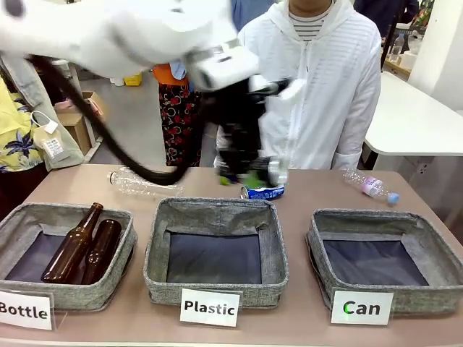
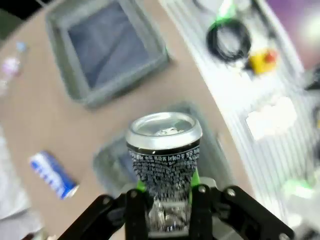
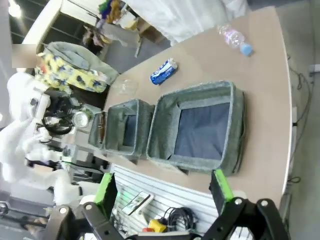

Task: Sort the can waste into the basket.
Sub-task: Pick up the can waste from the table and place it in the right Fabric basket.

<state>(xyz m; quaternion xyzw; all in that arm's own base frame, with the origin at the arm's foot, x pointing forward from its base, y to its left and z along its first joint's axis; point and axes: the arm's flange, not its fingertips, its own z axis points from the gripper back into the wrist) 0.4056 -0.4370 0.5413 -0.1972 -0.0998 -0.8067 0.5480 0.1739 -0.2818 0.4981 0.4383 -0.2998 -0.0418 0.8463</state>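
Two drink cans are in play. One, the black can with a silver top (image 2: 164, 165), is clamped by its lower body between the green pads (image 2: 194, 176) of the left gripper (image 2: 165, 187), whose jaws are pressed shut against it. The front view has it held clear of the table (image 1: 311, 196) over the far rim of the middle basket carded "Plastic" (image 1: 217, 208). Just below it the blue and white can (image 1: 262, 192) lies on its side on the table, right behind that rim. At the robot's right end of the row sits the basket carded "Can" (image 1: 383, 217), its dark base bare. Over the table's near edge by that basket, the right gripper (image 3: 162, 180) hangs spread wide, its fingers holding nothing. Two brown glass bottles (image 1: 72, 249) lie in the basket carded "Bottle" (image 1: 43, 211) at the left end
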